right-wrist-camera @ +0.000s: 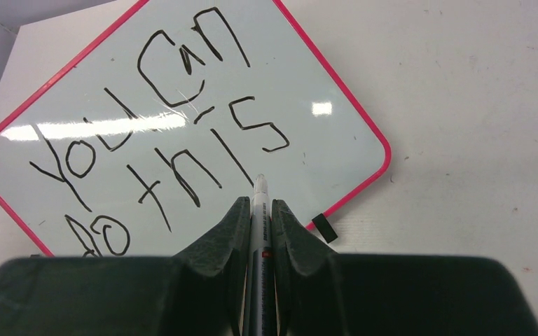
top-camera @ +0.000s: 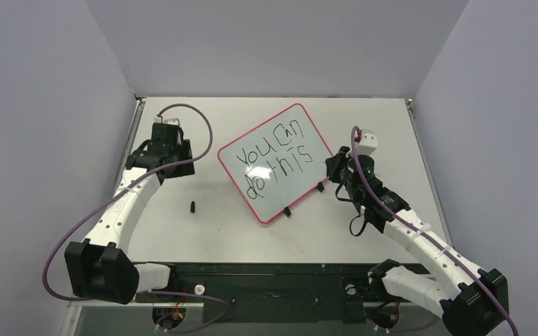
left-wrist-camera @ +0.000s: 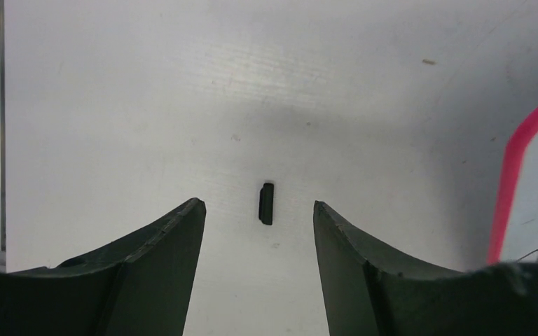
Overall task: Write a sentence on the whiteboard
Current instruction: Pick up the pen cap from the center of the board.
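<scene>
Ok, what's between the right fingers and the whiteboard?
A white marker, clamped in the right fingers, its tip over the whiteboard; whether it touches is unclear. The right wrist view shows it.

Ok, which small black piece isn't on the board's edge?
The black piece lying alone on the table, left of the whiteboard; the two clips sit on its rim.

Flat white red-rimmed whiteboard [top-camera: 294,185] lies askew mid-tabletop [top-camera: 392,126], black handwritten sentence [top-camera: 278,164] on it. Small black oblong piece [top-camera: 193,206] lies left of it, toward the tabletop's near edge.
</scene>
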Robot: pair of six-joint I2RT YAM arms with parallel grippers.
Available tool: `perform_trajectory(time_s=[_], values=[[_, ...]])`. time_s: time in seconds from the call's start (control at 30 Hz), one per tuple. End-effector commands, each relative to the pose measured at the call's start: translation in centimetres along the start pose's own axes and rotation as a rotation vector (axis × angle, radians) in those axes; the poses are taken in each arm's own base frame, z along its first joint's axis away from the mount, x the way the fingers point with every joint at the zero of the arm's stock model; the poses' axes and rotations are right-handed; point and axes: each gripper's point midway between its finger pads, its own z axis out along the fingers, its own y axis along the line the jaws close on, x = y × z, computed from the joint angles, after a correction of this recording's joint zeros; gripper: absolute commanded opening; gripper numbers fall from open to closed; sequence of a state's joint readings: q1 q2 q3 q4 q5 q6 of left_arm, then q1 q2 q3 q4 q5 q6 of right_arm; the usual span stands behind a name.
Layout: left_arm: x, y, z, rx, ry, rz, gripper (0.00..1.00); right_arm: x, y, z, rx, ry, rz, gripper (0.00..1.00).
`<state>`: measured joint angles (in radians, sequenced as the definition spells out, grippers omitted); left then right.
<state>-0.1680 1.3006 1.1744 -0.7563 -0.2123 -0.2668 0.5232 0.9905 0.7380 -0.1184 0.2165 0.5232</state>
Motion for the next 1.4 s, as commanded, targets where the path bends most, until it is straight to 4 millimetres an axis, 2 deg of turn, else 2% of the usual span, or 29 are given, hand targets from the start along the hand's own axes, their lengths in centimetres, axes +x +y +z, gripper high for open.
perform_trajectory(time_s=[0.0, 0.07, 0.2, 0.43, 0.53, 0.77, 1.13, 1.33, 1.37], values=[[4.0, 2.0, -0.2, -0.082, 0.067, -0.072, 0.55, -1.7, 1.0, -0.7, -0.049, -0.059, 0.040, 0.00], [6.8, 2.2, 0.8, -0.094, 0.136, -0.069, 0.55, -1.7, 0.9, -0.8, -0.052, -0.061, 0.044, 0.00], [9.8, 1.8, 2.4, -0.078, 0.224, -0.062, 0.53, -1.5, 0.7, -0.9, -0.050, -0.063, 0.046, 0.00], [12.1, 1.2, 5.0, -0.073, 0.357, -0.012, 0.50, -1.3, 0.4, -1.1, -0.044, -0.065, 0.039, 0.00], [13.2, 0.2, 6.1, -0.042, 0.415, -0.007, 0.49, -1.3, 0.2, -1.0, -0.038, -0.066, 0.038, 0.00], [14.2, -0.2, 8.1, -0.053, 0.455, -0.025, 0.48, -1.3, -0.1, -1.0, -0.039, -0.067, 0.038, 0.00], [14.5, 0.4, 9.6, -0.107, 0.467, -0.018, 0.32, -1.4, -0.4, -0.9, -0.043, -0.064, 0.035, 0.00], [15.0, 0.3, 10.2, -0.104, 0.478, -0.021, 0.14, -1.5, -0.6, -0.9, -0.043, -0.064, 0.038, 0.00], [15.0, 0.2, 10.3, -0.101, 0.478, -0.021, 0.04, -1.6, -0.6, -1.0, -0.042, -0.065, 0.039, 0.00]])
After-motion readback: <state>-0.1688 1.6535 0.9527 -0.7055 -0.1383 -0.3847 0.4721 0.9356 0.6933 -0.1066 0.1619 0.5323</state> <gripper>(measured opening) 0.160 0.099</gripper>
